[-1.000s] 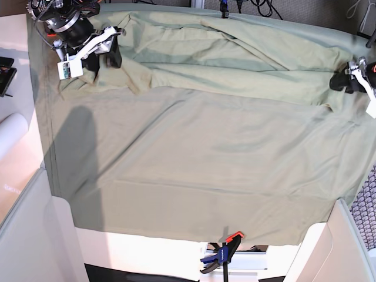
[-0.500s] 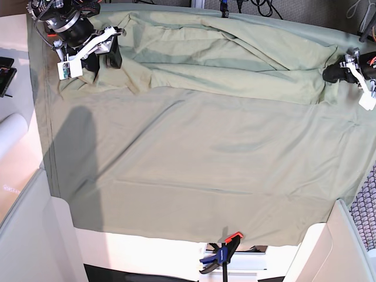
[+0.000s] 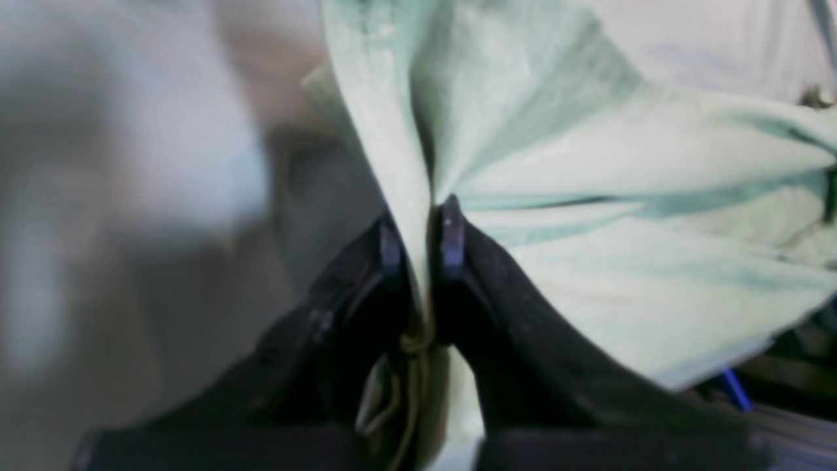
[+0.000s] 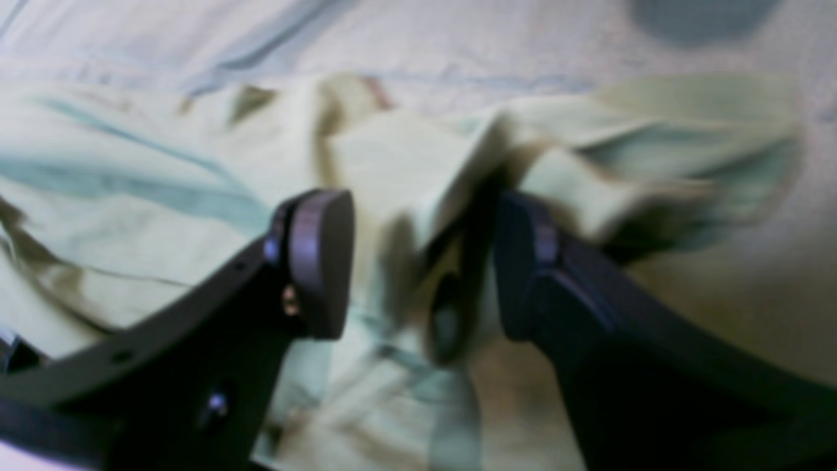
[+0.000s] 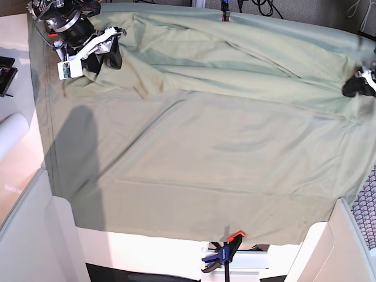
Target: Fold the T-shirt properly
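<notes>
The pale green T-shirt [image 5: 235,64] lies bunched in long folds across the far half of the table, over the greyer green tablecloth [image 5: 205,170]. My left gripper [image 5: 352,87] is at the far right edge, shut on a pinch of the T-shirt [image 3: 588,196]. The wrist view shows the left gripper [image 3: 422,239] with cloth squeezed between its tips. My right gripper [image 5: 108,56] rests on the shirt's far left end. In its wrist view the right gripper [image 4: 422,275] stands open, with a crumpled fold of the T-shirt [image 4: 163,216] lying loose between the fingers.
An orange and blue clamp [image 5: 223,252] pins the tablecloth at the near edge, and another clamp [image 5: 224,10] holds it at the far edge. A white roll [image 5: 12,134] and a dark device [image 5: 4,71] lie left of the table.
My left gripper has shut on the shirt's right end and moved right with it, drawing the bunched shirt out longer. The right arm has stayed in place.
</notes>
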Controlling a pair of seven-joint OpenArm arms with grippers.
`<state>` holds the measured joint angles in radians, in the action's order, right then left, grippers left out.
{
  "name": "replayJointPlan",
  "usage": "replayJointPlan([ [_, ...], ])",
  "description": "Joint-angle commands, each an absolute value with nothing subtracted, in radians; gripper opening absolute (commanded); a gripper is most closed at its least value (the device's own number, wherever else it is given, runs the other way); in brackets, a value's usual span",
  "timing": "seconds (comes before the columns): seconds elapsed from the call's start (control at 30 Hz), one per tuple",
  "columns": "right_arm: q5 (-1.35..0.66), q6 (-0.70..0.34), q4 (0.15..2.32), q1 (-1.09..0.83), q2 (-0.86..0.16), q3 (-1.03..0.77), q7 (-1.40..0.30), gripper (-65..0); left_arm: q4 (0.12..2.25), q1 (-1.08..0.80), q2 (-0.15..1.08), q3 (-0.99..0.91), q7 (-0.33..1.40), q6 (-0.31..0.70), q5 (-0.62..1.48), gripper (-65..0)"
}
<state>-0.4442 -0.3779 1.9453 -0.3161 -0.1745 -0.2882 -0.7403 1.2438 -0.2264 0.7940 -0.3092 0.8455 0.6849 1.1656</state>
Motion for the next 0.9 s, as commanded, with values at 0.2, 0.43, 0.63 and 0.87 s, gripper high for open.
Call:
replayJointPlan([
  [0.2,-0.453,-0.381,1.961,-0.283,-0.182,-0.295,-0.704,-31.1,1.257,-0.211,0.847,-0.322,0.711,0.698,1.012,-65.0],
  [0.43,-0.456,-0.382,1.962,-0.258,-0.182,-0.295,-0.704,-31.1,1.290,-0.176,0.874,-0.322,0.727,0.698,0.969,-65.0],
  [0.63,-0.456,-0.381,1.962,-0.255,-0.181,-0.295,-0.701,-31.1,1.610,-0.285,0.865,-0.310,0.828,0.698,1.049,-65.0],
  [0.87,-0.452,-0.381,1.962,-0.250,-0.182,-0.295,-0.697,-31.1,1.898,-0.315,0.801,-0.126,0.801,0.698,0.950,-65.0],
])
